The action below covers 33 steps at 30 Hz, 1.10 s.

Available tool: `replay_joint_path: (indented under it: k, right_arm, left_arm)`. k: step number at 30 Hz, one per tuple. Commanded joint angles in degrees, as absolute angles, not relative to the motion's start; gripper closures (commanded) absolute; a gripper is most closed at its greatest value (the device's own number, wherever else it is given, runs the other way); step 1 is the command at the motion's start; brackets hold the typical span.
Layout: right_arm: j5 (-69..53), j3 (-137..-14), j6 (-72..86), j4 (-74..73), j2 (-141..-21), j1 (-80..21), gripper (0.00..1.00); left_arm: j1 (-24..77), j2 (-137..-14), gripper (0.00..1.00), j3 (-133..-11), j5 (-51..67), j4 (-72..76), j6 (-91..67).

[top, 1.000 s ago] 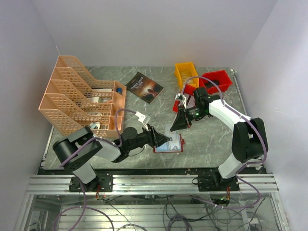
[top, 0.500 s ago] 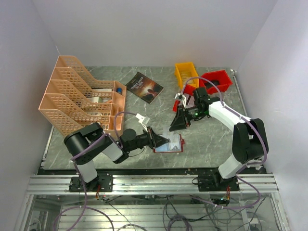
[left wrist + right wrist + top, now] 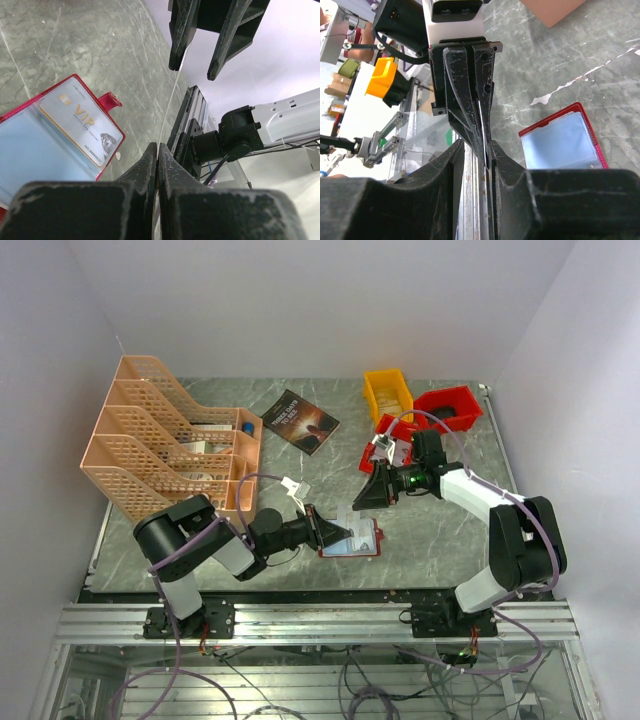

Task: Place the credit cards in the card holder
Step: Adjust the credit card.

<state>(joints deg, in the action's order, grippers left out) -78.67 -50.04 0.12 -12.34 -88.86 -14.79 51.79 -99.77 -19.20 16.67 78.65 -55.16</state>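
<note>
Low in the centre of the overhead view lies one card holder (image 3: 366,540), open — one gold card (image 3: 82,127) marked "VIP" in its pocket. A second card (image 3: 170,107) stands edge-on, pinched by the closed left gripper (image 3: 158,146); the right gripper (image 3: 475,145) has its fingers slightly apart either side of it. Upper right — one yellow bin (image 3: 387,392), two red bins (image 3: 450,408).

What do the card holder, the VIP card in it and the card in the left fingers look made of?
Card holder: dark red leather-like cover, matte; pockets clear glossy plastic, showing glare. VIP card: likely stiff plastic, cream with gold print. Credit card between the fingers of the left gripper: seen edge-on, thin and straight, so probably rigid plastic.
</note>
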Motion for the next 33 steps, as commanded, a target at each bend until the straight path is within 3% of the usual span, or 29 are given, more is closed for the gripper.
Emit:
replay_joint_path:
  k: [1,15,17,21,22,23,28,33]
  right_arm:
    - [-81.15,-48.44,5.48,-5.73,-87.09,-14.81,0.74]
    - [-79.91,-47.99,5.18,-5.54,-88.08,-15.38,0.7]
    - [-80.06,-48.07,5.33,-5.41,-88.27,-15.42,0.75]
    - [-81.45,-48.41,5.57,-4.78,-88.59,-15.39,1.0]
    - [-81.58,-48.47,5.68,-4.67,-88.58,-15.4,1.0]
    - [-81.6,-48.49,5.52,-4.7,-88.42,-15.41,1.0]
    - [-76.34,-50.69,-0.57,-11.98,-87.17,-14.12,1.0]
    - [-69.29,-52.66,-6.95,-22.04,-86.99,-12.98,1.0]
  left_arm:
    - [51.25,-99.19,0.93,-19.58,16.42,98.82,-56.96]
    - [51.21,-96.97,0.93,-19.78,16.79,98.8,-56.85]
    - [51.22,-96.92,0.93,-19.77,16.81,98.8,-56.86]
    - [51.18,-97.07,0.93,-19.46,16.34,98.79,-56.64]
    - [51.2,-97.1,0.92,-19.16,15.81,98.79,-56.61]
    - [51.16,-97.06,0.9,-18.83,15.45,98.79,-56.48]
    - [51.15,-95.37,0.59,-14.84,11.7,96.76,-54.95]
    - [51.22,-88.9,0.49,-9.7,7.94,88.41,-54.0]
